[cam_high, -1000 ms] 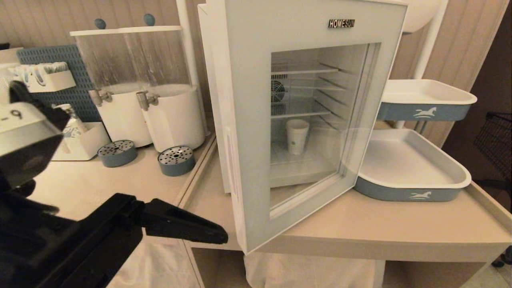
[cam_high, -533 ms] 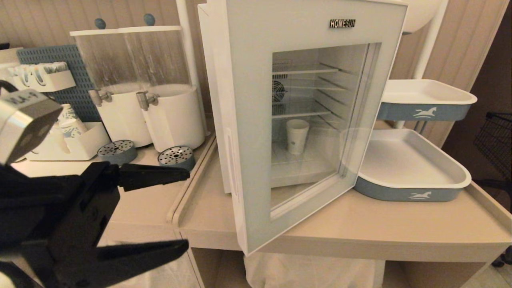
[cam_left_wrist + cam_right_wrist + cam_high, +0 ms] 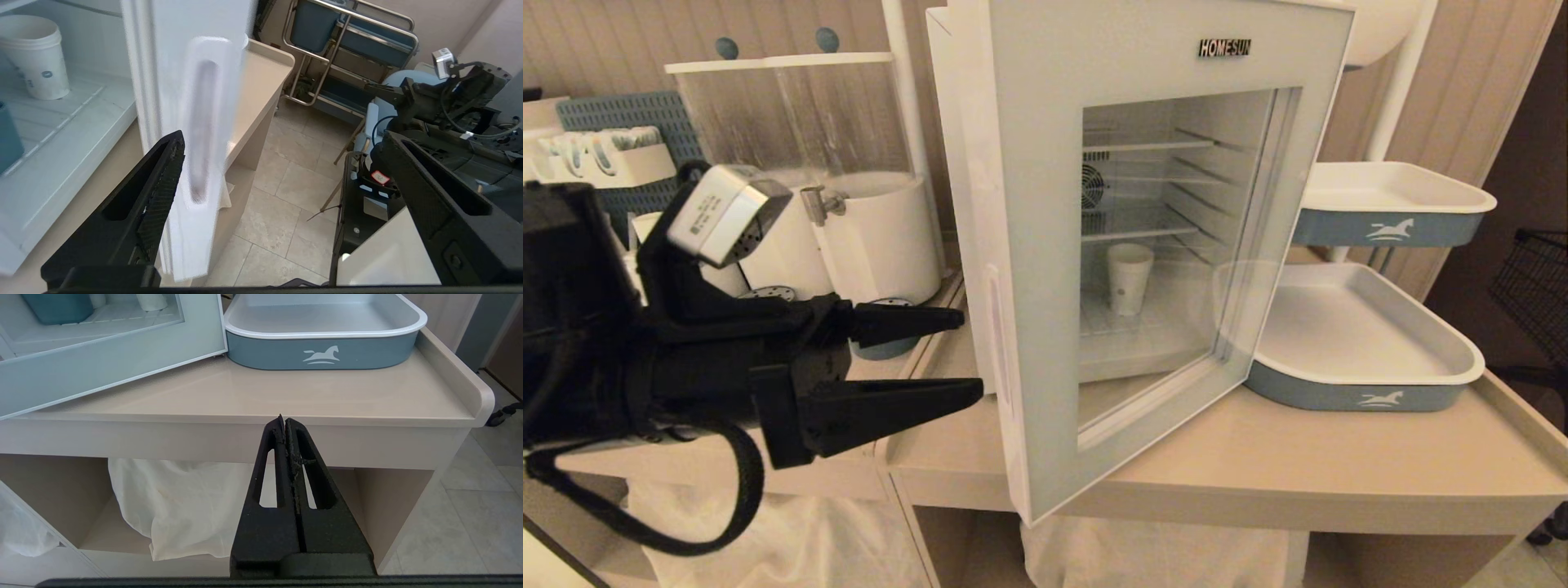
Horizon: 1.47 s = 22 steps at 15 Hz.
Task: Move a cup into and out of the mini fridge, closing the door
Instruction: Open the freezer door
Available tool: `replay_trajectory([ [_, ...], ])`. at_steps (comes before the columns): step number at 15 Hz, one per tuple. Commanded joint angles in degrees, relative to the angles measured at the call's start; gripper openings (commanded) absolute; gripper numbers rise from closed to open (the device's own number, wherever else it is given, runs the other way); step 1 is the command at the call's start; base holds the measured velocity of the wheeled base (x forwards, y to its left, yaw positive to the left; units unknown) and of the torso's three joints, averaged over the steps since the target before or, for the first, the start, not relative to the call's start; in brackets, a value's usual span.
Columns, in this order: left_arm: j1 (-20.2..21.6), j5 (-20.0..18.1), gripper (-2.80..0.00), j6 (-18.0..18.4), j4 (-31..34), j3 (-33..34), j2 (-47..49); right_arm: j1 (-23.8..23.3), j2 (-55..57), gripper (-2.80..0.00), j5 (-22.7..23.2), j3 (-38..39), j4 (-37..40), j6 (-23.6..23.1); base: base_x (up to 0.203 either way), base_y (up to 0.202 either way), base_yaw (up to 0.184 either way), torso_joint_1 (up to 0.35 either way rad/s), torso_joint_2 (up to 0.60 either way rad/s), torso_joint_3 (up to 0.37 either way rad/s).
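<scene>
While the door (image 3: 1045, 269) is standing ajar over the worktop's front edge, its upright handle edge is being faced by the left hand (image 3: 960, 357), fingers spread and empty; the cup (image 3: 1129, 278) is sitting inside the mini fridge (image 3: 960, 122).

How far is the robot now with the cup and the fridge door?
Done: the cup stands on the lower shelf inside the mini fridge. In hand: the open left gripper is at the handle edge of the door, which hangs ajar. Left: opening the door wider, then taking the cup out. The right gripper is shut, parked below the counter edge.
</scene>
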Motion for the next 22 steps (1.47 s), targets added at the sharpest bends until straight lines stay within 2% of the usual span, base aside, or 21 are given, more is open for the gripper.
replay_trajectory([
  [1,-0.8,-0.4,0.00,0.2,-0.4,-2.6,5.6,0.0,0.1,-2.80,0.0,0.0,0.0,0.0,0.000,0.000,0.000,0.000,0.00,0.000],
  [5,-2.3,0.2,0.00,2.9,-6.2,-2.6,10.3,0.0,0.1,-2.80,0.0,0.0,0.0,0.0,0.000,0.000,0.000,0.000,0.00,0.000],
  [7,-2.3,0.1,0.00,2.4,-6.6,-2.7,11.6,0.0,0.1,-2.80,0.0,0.0,0.0,0.0,0.000,0.000,0.000,0.000,0.00,0.000],
  [10,-4.9,0.0,0.00,0.4,-6.6,-3.2,11.5,0.0,0.1,-2.80,0.0,0.0,0.0,0.0,0.000,0.000,0.000,0.000,0.00,0.000],
  [14,-11.9,0.2,0.00,-1.2,-6.5,-2.7,8.1,0.0,0.1,-2.80,0.0,0.0,0.0,0.0,0.000,0.000,0.000,0.000,0.00,0.000],
  [17,-20.2,0.5,0.00,-2.8,-6.0,-1.8,2.5,0.0,0.1,-2.80,0.0,0.0,0.0,0.0,0.000,0.000,0.000,0.000,0.00,0.000],
  [19,-23.6,2.9,0.00,-3.8,-5.8,0.1,-1.7,0.0,0.1,-2.80,0.0,0.0,0.0,0.0,0.000,0.000,0.000,0.000,0.00,0.000],
  [20,-23.9,6.0,0.00,-4.0,-5.7,1.5,-3.3,0.0,0.1,-2.80,0.0,0.0,0.0,0.0,0.000,0.000,0.000,0.000,0.00,0.000],
  [22,-22.9,8.2,0.00,-4.2,-5.6,5.3,-7.1,0.0,0.1,-2.80,0.0,0.0,0.0,0.0,0.000,0.000,0.000,0.000,0.00,0.000],
])
